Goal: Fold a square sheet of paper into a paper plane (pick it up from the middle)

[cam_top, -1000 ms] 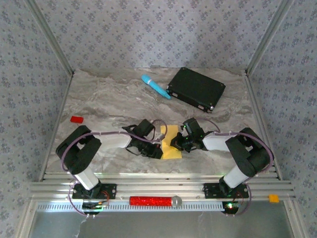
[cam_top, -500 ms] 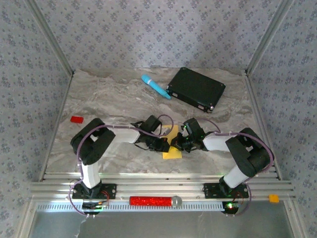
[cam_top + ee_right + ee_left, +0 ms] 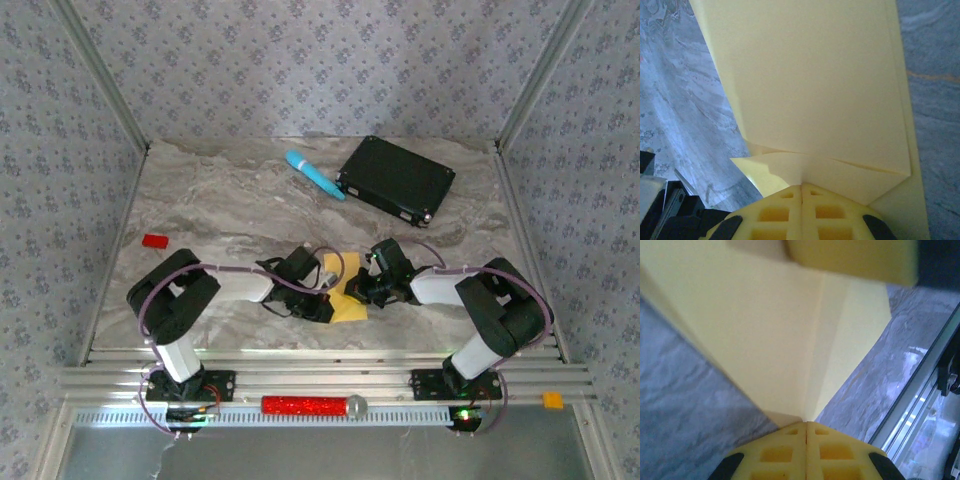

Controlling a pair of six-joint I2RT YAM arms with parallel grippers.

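Observation:
The square sheet of paper (image 3: 348, 306) lies creased on the marble table between my two grippers, yellow-orange with folded layers. My left gripper (image 3: 325, 300) is at its left edge, jaws shut, with the tips (image 3: 806, 424) at a pointed corner of the paper (image 3: 780, 340). From the right, my right gripper (image 3: 358, 290) meets the sheet, also shut. Its tips (image 3: 801, 187) rest against overlapping flaps of the paper (image 3: 810, 85). I cannot tell whether either gripper pinches the paper or only presses on it.
A light-blue cylinder (image 3: 314, 174) and a black flat box (image 3: 396, 179) lie at the back of the table. A small red block (image 3: 154, 240) sits at the left. The aluminium front rail (image 3: 320, 380) runs just near the paper, with a red roller (image 3: 305, 405) below it.
My left gripper moved right over the paper, then came back left and down to its edge. The paper shifted slightly. The right arm stayed put.

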